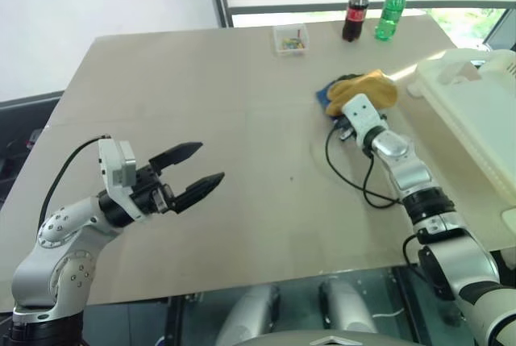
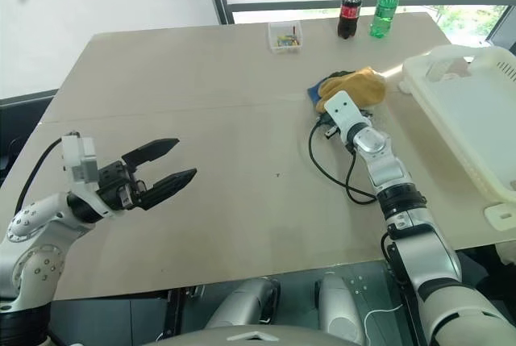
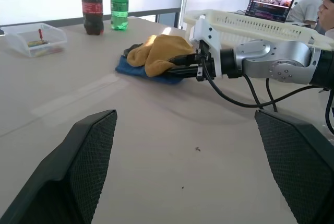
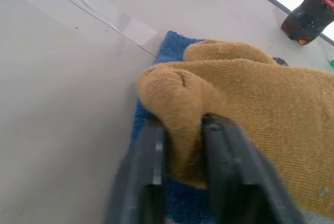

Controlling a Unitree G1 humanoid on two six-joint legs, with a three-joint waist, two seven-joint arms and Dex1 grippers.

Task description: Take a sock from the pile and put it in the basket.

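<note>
the left arm bends at the elbow and sits low over the near left part of the table. its left gripper (image 1: pixel 196 175) points level, forward and toward the right, with the two black fingers (image 3: pixel 83 161) spread wide and nothing between them. the right arm stretches forward, nearly straight, a black cable looping beside the forearm. its right gripper (image 4: pixel 181 145) points forward and a little downward, fingers (image 4: pixel 151 166) pinched together on a fold of the mustard sock (image 4: pixel 250 109), with the white wrist block just behind them. the two grippers are well apart.
</note>
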